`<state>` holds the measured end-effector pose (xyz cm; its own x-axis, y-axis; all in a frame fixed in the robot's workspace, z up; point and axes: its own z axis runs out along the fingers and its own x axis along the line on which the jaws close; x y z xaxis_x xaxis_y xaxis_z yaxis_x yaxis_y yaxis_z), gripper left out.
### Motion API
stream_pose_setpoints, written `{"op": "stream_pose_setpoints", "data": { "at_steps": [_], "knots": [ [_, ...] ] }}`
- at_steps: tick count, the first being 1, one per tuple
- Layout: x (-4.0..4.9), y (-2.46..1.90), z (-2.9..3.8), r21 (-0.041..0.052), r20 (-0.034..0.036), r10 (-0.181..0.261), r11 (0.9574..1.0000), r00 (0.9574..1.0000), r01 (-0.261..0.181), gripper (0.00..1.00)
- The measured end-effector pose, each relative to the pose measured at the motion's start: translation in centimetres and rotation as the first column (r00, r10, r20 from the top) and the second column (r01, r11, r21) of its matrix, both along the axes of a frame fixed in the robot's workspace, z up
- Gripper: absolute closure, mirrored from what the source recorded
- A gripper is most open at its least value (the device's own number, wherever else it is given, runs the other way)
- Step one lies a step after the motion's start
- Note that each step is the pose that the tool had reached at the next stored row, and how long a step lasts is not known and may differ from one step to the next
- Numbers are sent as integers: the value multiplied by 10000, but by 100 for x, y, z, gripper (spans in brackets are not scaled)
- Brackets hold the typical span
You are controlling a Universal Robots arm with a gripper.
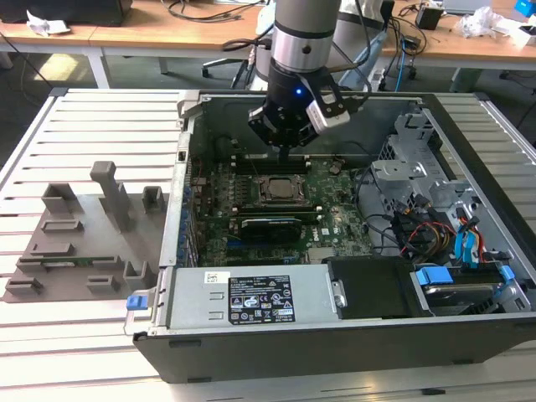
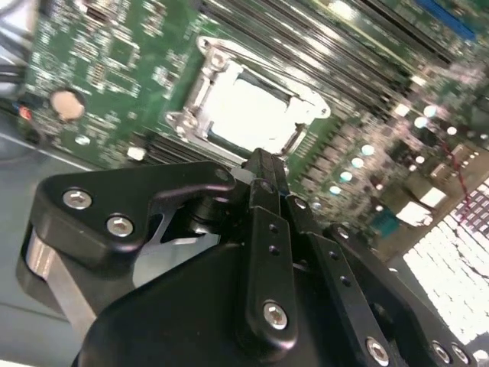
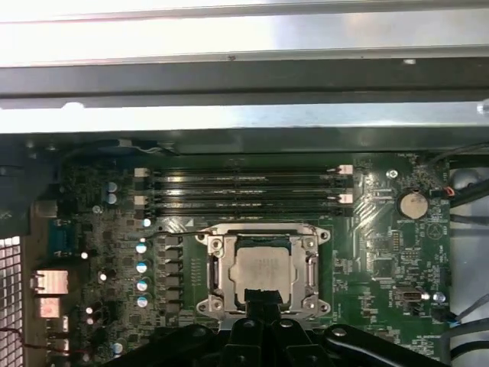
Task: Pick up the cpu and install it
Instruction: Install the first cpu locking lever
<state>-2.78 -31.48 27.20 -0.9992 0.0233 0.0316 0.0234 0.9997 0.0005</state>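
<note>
CPU: small flat silvery-grey square chip (image 3: 263,269), seated in dark metal socket frame (image 3: 217,266).
Tool (image 3: 263,297): clenched, empty, over frame's edge.

arm (image 1: 306,33): drops in from up top, over the open pc case (image 1: 352,347)
gripper (image 1: 285,153): tips pinched together, hanging just over far edge of the socket
cpu (image 1: 276,189): sat in socket frame, mid green mobo (image 1: 335,219)
psu (image 1: 251,297): near wall of case, label up
fixture blocks (image 1: 109,197): grey, on slatted table (image 1: 100,117), exterior view's left of case
drive cage (image 1: 419,176): exterior view's right, blue tabs + cables below it
</note>
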Motion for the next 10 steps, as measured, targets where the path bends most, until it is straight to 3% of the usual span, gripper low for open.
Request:
{"op": "stream_pose_setpoints", "data": {
  "at_steps": [7,9,10],
  "knots": [
    [-348,19,-6,7,12,-1,10000,10000,1,89],
    [-517,62,-12,34,10,-1,10000,10000,1,89],
    [-552,79,-15,35,10,0,10000,10000,0,89]
  ]
}}
